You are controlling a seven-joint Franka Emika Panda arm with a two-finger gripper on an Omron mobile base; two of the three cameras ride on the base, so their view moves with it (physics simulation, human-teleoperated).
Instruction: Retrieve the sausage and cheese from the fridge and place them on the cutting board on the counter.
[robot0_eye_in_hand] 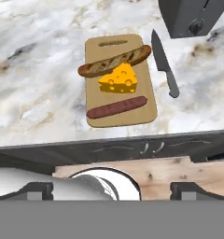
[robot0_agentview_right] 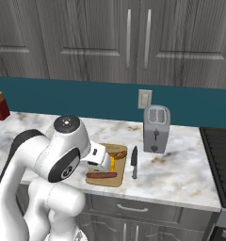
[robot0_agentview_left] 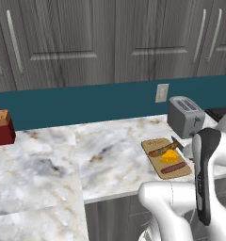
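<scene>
While the slim dark red-brown sausage (robot0_eye_in_hand: 116,108) and yellow-orange cheese wedge (robot0_eye_in_hand: 118,80) are seen on the light tan wooden cutting board (robot0_eye_in_hand: 149,110) at frame centre, on the veined marble counter (robot0_eye_in_hand: 34,84), a black knife (robot0_eye_in_hand: 164,64) is seen right of the board, gripper (robot0_eye_in_hand: 112,192) at bottom edge, spread or pressed cannot be told.

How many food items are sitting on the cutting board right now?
3 on the cutting board: a baguette across the far end, the cheese in the middle touching it, and the sausage at the near end.

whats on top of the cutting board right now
On the cutting board lie three things: a baguette, the cheese and the sausage. The board beneath them is partly covered.
</scene>
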